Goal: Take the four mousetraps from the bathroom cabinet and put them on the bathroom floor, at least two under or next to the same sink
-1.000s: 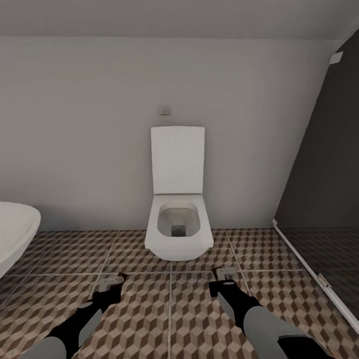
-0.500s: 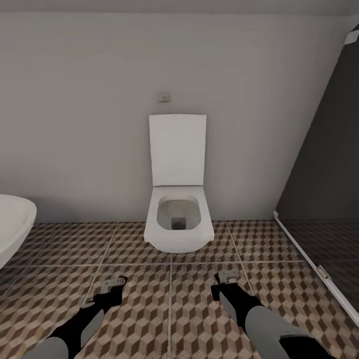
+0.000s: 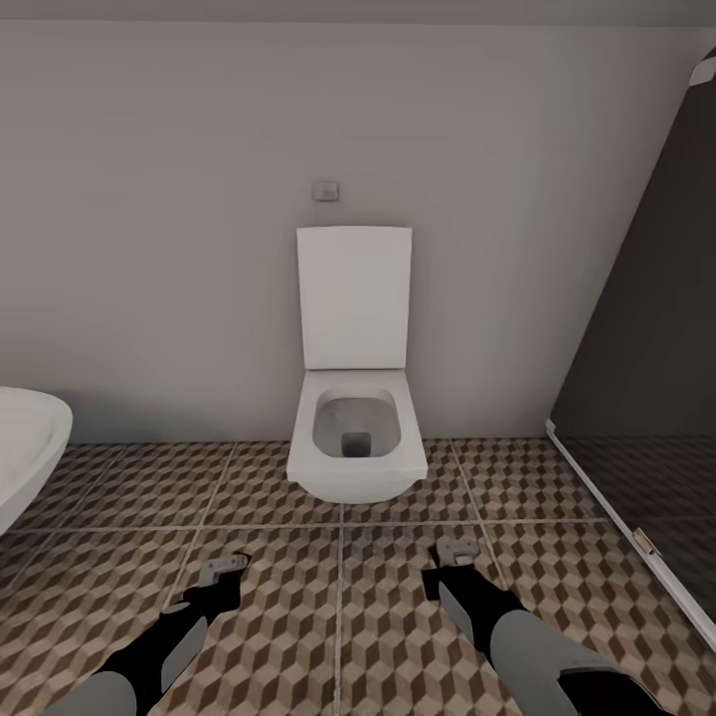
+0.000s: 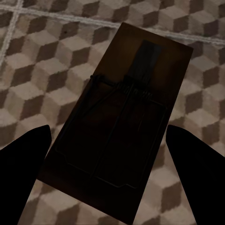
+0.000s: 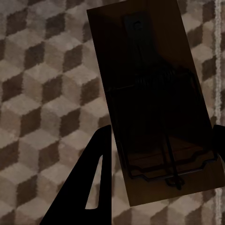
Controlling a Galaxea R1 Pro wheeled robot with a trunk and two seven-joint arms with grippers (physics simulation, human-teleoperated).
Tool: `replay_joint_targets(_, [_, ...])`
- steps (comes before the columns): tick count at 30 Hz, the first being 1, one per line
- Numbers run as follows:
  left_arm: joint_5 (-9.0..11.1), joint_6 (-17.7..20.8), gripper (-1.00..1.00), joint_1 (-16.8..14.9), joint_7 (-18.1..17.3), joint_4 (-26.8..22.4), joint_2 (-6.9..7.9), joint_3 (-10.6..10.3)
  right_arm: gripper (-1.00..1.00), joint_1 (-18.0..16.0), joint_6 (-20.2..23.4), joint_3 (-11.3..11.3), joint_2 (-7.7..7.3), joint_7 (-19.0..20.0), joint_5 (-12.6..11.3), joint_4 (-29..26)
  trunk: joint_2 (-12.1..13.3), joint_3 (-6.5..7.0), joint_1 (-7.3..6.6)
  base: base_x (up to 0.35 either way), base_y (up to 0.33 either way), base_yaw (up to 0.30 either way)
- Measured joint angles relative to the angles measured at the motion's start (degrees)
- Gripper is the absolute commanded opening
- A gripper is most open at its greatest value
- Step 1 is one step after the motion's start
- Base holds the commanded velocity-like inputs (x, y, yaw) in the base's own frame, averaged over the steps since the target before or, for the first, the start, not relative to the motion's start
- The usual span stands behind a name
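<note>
Head view: both arms reach low over the bathroom floor (image 3: 298,636) in front of a white toilet (image 3: 355,428). Each gripper, left gripper (image 3: 223,569) and right gripper (image 3: 455,550), carries a small pale board at its tip. Seen from the left wrist, a mousetrap (image 4: 119,122) (dark wood, wire bar) sits between the two dark fingers, which stand wide on either side. Seen from the right wrist, a second mousetrap (image 5: 157,103) is held between the fingers, above the tiles.

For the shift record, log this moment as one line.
scene: toilet ahead, bathroom floor | left gripper: holds mousetrap | right gripper: holds second mousetrap | sink: at left edge
</note>
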Motion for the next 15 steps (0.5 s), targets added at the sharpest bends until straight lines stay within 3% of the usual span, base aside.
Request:
replay_joint_targets(3, [0.00, 0.21, -1.00, 0.00, 0.13, 0.01, -0.02, 0.03, -1.00, 0.04, -0.24, 0.00, -0.28, 0.03, -0.02, 0.24, -0.01, -0.22, 0.03, 0.000, 0.000, 0.000])
replay_joint_targets(8, [-0.11, 0.19, -1.00, 0.00, 0.07, 0.02, -0.05, -0.01, -1.00, 0.03, -0.29, -0.78, -2.52, 0.64, -0.07, 1.88, -0.08, -1.32, 0.16, 0.000, 0.000, 0.000])
replay_joint_targets(15, [-0.13, 0.16, -1.00, 0.00, 0.03, 0.02, -0.03, -0.05, -1.00, 0.05, 0.31, -2.12, -2.81, 0.76, -0.06, 2.21, -0.17, -2.88, 0.34, 0.000, 0.000, 0.000])
